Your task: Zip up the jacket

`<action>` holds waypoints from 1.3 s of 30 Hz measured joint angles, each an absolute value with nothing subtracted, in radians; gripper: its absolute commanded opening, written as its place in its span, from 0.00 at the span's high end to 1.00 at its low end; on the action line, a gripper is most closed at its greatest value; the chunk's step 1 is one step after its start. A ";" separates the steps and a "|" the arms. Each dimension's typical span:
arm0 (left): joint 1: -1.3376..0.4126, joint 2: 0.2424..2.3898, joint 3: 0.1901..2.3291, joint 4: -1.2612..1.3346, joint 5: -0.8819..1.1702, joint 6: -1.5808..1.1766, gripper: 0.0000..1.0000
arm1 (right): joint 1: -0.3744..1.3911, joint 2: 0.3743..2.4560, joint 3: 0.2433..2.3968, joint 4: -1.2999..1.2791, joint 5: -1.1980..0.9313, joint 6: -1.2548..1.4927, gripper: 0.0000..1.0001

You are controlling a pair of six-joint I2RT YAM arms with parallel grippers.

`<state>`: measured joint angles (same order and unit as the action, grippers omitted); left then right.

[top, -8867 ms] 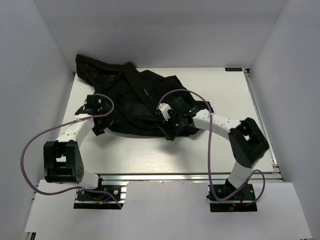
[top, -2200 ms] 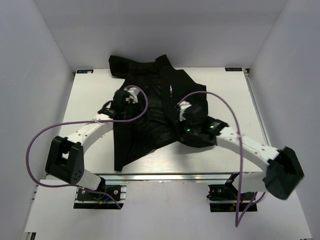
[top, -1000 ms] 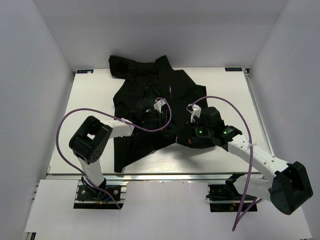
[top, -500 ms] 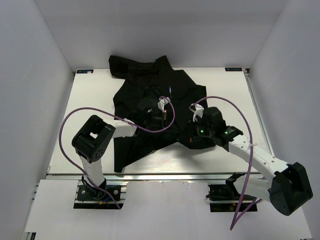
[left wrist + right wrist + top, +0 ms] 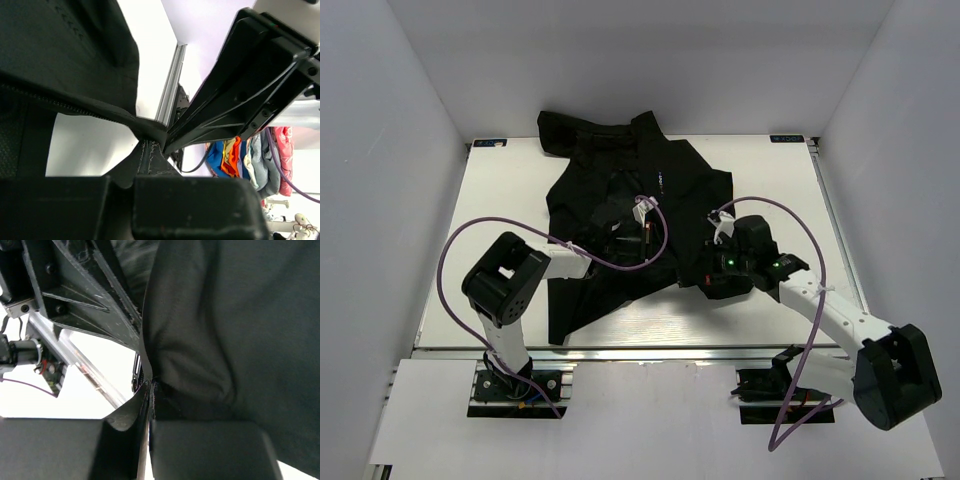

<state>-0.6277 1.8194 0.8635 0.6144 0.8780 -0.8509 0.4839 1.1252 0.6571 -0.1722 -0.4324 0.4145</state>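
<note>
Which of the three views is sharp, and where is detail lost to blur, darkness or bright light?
Top external view: even light, sharp, but the jacket is a flat black shape on the white table. Left wrist view: zipper teeth sharp, the left claw dark and soft, table washed out. Right wrist view: fabric close and soft, the right claw underexposed, table glaring white.

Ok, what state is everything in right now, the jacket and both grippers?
jacket: spread on the table, collar toward the far edge, zipper edge loose, not zipped.
left gripper: shut on the jacket's edge by the zipper.
right gripper: shut on a fold of jacket fabric.
</note>
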 measured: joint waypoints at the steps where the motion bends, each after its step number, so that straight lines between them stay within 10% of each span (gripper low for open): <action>1: -0.628 1.819 0.862 0.626 0.881 -0.855 1.00 | 0.484 1.130 0.657 -0.163 -0.445 0.413 0.99; 11: -0.637 1.819 0.860 0.699 0.899 -0.890 1.00 | 0.484 1.176 0.657 -0.094 -0.525 0.366 0.63; 21: -0.638 1.819 0.862 0.696 0.897 -0.901 1.00 | 0.484 1.190 0.658 -0.101 -0.481 0.358 0.49; 24: -0.640 1.816 0.863 0.690 0.894 -0.901 1.00 | 0.484 1.192 0.658 -0.100 -0.480 0.358 0.57; 28: -0.646 1.816 0.869 0.671 0.883 -0.899 1.00 | 0.484 1.206 0.659 -0.089 -0.495 0.349 1.00; 35: -0.651 1.800 0.918 0.540 0.845 -0.856 1.00 | 0.477 1.187 0.658 -0.088 -0.524 0.334 1.00; 38: -0.656 1.789 0.944 0.466 0.828 -0.821 0.72 | 0.477 1.167 0.658 -0.095 -0.538 0.323 1.00; 39: -0.657 1.786 0.952 0.440 0.825 -0.809 0.41 | 0.477 1.165 0.658 -0.096 -0.547 0.321 1.00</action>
